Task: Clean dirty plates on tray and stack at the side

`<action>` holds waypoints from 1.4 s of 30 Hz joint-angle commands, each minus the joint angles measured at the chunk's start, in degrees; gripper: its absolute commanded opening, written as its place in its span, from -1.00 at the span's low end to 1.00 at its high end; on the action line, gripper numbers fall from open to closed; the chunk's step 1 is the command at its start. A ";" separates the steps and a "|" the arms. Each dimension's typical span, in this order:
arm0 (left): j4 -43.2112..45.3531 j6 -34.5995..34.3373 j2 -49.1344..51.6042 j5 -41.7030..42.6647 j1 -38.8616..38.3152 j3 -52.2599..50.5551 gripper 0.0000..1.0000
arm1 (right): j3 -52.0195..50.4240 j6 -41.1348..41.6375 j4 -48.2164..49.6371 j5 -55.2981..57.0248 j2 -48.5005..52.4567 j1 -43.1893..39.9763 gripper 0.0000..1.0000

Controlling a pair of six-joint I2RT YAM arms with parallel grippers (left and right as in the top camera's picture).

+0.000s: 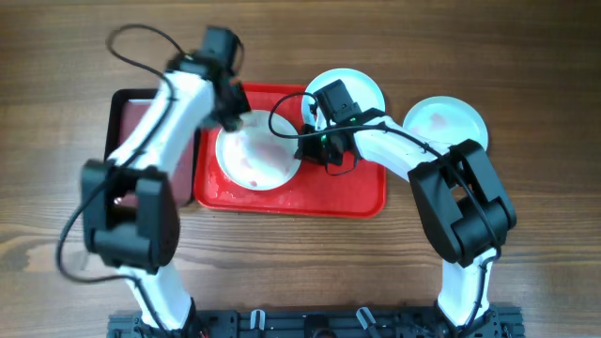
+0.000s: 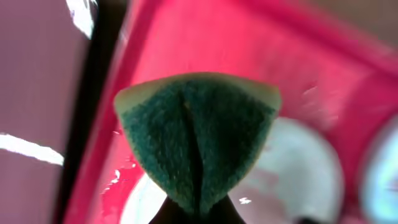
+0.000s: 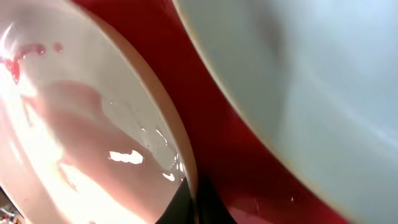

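Seen from above, two white and black robot arms reach away from their bases at the near edge of a wooden table (image 1: 526,263). Just beyond them lies the red tray (image 1: 319,192), a bright rectangle with rounded corners, wet and glistening on its floor. The nearest plate (image 1: 254,160), round and pale, sits in the left half of this tray, with faint red smears and a film of water on its surface. The right gripper (image 1: 305,145) is at this plate's right edge. In the right wrist view its dark fingers are clamped tight on the rim of the plate (image 3: 74,124), and a few red specks show on the plate. The left gripper (image 1: 233,117) is over the plate's far left edge. In the left wrist view it is pinched closed on a green sponge (image 2: 196,137) with a yellow edge, folded into a wedge above the tray and plate. It is not clear whether the sponge touches the plate. To the left, a dark tray (image 1: 127,113) with a black rim lies just beside the red one, partly hidden under the left arm. Well to the right, a side plate (image 1: 449,120) rests on the bare table and carries a faint pink mark. Farthest away, a far plate (image 1: 362,84) overlaps the back edge of the red tray.
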 commanded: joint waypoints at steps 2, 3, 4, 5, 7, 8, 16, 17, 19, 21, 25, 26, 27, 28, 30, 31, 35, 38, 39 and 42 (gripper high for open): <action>-1.16 2.62 -7.98 3.82 7.10 3.74 -0.92 | 1.55 -4.00 -6.25 6.80 -1.84 0.31 -0.91; -1.68 2.60 -8.24 3.98 8.66 3.72 -0.92 | 1.92 -4.79 -7.45 8.52 -2.82 0.39 -0.91; -2.43 2.60 -8.24 4.52 9.90 3.72 -0.92 | 2.34 -6.08 -8.70 10.56 -4.20 0.61 -0.91; -3.34 2.60 -8.13 5.77 11.17 3.63 -0.92 | 2.60 -7.61 -9.75 12.66 -5.77 0.94 -0.91; -4.92 2.58 -7.89 7.26 12.59 3.54 -0.92 | 2.71 -9.44 -11.52 18.73 -9.31 2.10 -0.91; -5.22 2.60 -7.89 7.21 12.79 3.54 -0.92 | 2.71 -10.49 -11.98 21.35 -10.69 2.75 -0.91; -5.42 2.56 -7.76 7.23 11.89 3.32 -0.92 | 2.71 -17.22 -12.81 51.17 -19.26 13.25 -0.91; -5.42 2.56 -7.74 7.23 11.65 3.32 -0.92 | 2.71 -18.25 -12.55 56.94 -19.47 15.39 -0.91; -5.44 2.56 -7.74 7.23 11.54 3.30 -0.92 | 2.71 -19.93 -12.07 66.34 -19.45 19.02 -0.91; -5.49 2.56 -7.74 7.23 11.54 3.28 -0.92 | 2.71 -21.42 -11.23 74.31 -19.47 21.99 -0.91; -5.70 2.56 -7.74 7.23 11.54 3.23 -0.92 | 2.71 -26.71 -7.85 86.01 -19.47 26.32 -0.91; -5.92 2.56 -7.74 7.23 11.54 3.23 -0.92 | 2.71 -28.50 -6.69 88.56 -19.47 27.39 -0.91; -6.05 2.56 -7.74 7.23 11.54 3.23 -0.92 | 2.71 -30.12 -5.64 90.68 -19.47 28.24 -0.91; -6.10 2.56 -7.72 7.23 11.54 3.21 -0.92 | 2.71 -32.52 -3.82 94.20 -19.47 29.44 -0.92; -6.08 2.56 -7.69 7.23 11.54 3.21 -0.92 | 2.71 -35.54 -1.14 99.38 -19.47 30.77 -0.91; -6.08 2.56 -7.69 7.23 11.54 3.21 -0.92 | 2.71 -37.27 0.39 101.94 -19.47 31.34 -0.91; -6.08 2.56 -7.69 7.23 11.54 3.21 -0.92 | 2.71 -48.02 9.05 109.22 -19.47 33.29 -0.91; -6.08 2.54 -7.69 7.23 11.54 3.21 -0.92 | 2.71 -53.51 13.97 112.26 -19.47 34.36 -0.92; -6.10 2.54 -7.69 7.26 11.54 3.21 -0.92 | 2.71 -54.42 14.88 112.45 -19.47 34.51 -0.91; -6.08 2.54 -7.69 7.26 11.54 3.21 -0.92 | 2.71 -55.41 15.74 112.43 -19.47 34.95 -0.91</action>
